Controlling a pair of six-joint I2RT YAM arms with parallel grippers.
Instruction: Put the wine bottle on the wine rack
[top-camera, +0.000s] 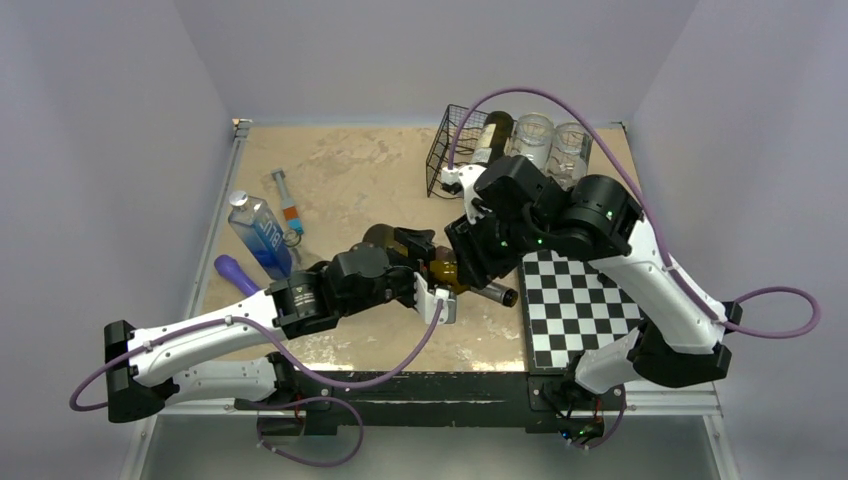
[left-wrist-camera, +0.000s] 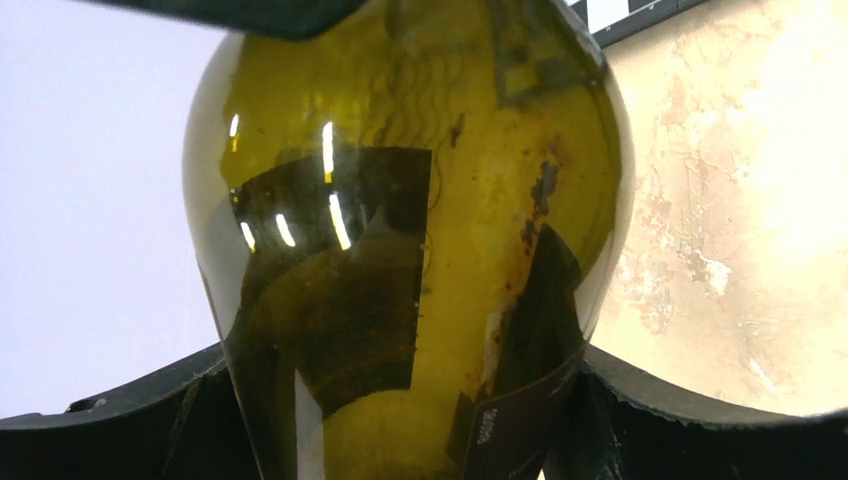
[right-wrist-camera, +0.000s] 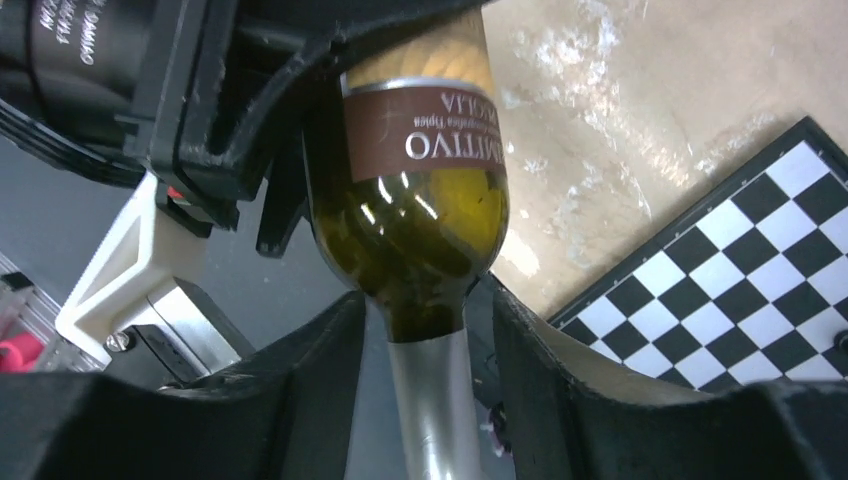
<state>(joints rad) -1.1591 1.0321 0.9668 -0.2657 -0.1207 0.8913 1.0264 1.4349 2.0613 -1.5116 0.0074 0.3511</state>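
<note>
Left gripper (left-wrist-camera: 400, 352) clamped on bottle (right-wrist-camera: 420, 200) body. Right gripper (right-wrist-camera: 425, 300) straddles the neck (clamped or loose, cannot tell). Rack (top-camera: 447, 152) well apart.

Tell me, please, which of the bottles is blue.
The squarish water bottle at the left is blue; the wine bottle held mid-table is olive green, and a dark bottle sits in the wine rack.

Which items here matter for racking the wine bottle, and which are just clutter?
Job: wine bottle, wine rack.
Clutter: blue water bottle, purple object, small tube, chessboard, dark bottle and two clear bottles at the rack.
</note>
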